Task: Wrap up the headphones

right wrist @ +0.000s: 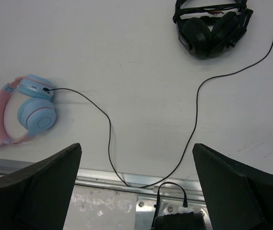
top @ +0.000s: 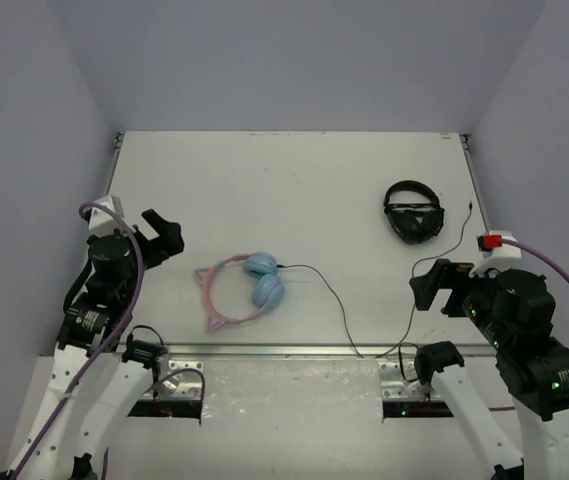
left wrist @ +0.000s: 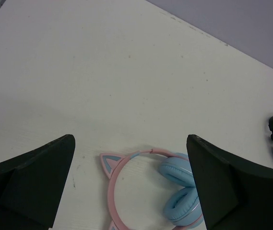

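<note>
Left pincer [left wrist: 130, 143] and right pincer [right wrist: 137, 148] wide; right wrist, unlike left, shows headphones [right wrist: 35, 112] cable [right wrist: 109, 134]

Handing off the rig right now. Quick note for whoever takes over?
Left gripper: open, empty, hovering over the table left of the headphones.
Right gripper: open, empty, over the near edge on the right.
The headphones lie flat, centre-left. Their cable trails loose from one earcup to the near edge, then off to the right.
Black headphones at far right are not part of the job.
Done: nothing, the cable is unwrapped.
Left: gather the cable and wrap it around the headphones.
</note>
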### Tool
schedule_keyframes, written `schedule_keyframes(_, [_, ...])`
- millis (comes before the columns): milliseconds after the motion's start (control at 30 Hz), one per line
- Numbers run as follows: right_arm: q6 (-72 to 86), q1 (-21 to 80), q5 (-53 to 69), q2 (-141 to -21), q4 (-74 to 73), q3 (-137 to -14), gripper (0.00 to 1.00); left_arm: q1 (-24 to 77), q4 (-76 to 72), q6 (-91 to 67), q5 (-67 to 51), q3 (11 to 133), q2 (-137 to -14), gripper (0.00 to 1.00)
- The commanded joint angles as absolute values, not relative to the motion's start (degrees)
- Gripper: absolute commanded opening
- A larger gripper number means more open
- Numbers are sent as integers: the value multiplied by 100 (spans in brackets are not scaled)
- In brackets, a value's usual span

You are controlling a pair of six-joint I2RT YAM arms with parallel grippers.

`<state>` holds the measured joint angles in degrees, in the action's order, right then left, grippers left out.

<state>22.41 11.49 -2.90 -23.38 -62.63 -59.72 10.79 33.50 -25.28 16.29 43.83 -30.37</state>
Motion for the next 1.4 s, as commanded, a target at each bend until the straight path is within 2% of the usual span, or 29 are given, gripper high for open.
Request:
schedule_keyframes(0, [2153,1213,-439,-2426,-5950,-6144,99,1072,3296,-2610,1836,4518,-3085,100])
schedule_keyframes(200, [2136,1309,139,-2618,-5478,-6153,99,1090,3234,-2777,2241,4605,-3514,100])
schedule_keyframes(367, [2162,1547,824,-3426,-5186,-6354,99,1090,3743,-2943,1276,5158,-4630,100])
schedule_keyframes(500, [2188,1626,1510,-4121,-4879,-6469,99,1177,3736,-3820,1247,4625,-5202,100])
schedule_keyframes(700, [2224,1626,2302,-4641,-4667,-6381,99,2179,3131,-4868,1951,3342,-6289,100])
schedule_keyframes(900, [2171,1828,2128,-4368,-4597,-6284,99,3337,3111,-5764,2451,2796,-6891,97])
schedule_keyframes(967, [2171,1933,2101,-4351,-4597,-6275,99,3428,2988,-5835,2400,2638,-6917,85])
schedule_keyframes(1067, [2171,1995,2153,-4350,-4597,-6310,99,3480,3041,-5862,2504,2654,-6978,73])
schedule_keyframes(1100, [2171,2004,2145,-4359,-4605,-6328,99,3489,3041,-5854,2514,2672,-7005,56])
schedule_keyframes(1167, [2162,2074,2145,-4377,-4640,-6354,99,3480,2997,-5801,2444,2724,-7118,37])
schedule_keyframes(1200, [2162,2092,2136,-4386,-4632,-6354,99,3480,2945,-5757,2374,2733,-7154,20])
schedule_keyframes(1267, [2153,2109,2180,-4403,-4623,-6354,99,3489,2874,-5696,2233,2751,-7189,4])
schedule_keyframes(1300, [2162,2109,2206,-4412,-4614,-6346,99,3533,2891,-5669,2224,2777,-7163,0])
schedule_keyframes(1367, [2215,2109,2381,-4421,-4527,-6276,99,3647,3118,-5564,2319,2996,-6954,0])
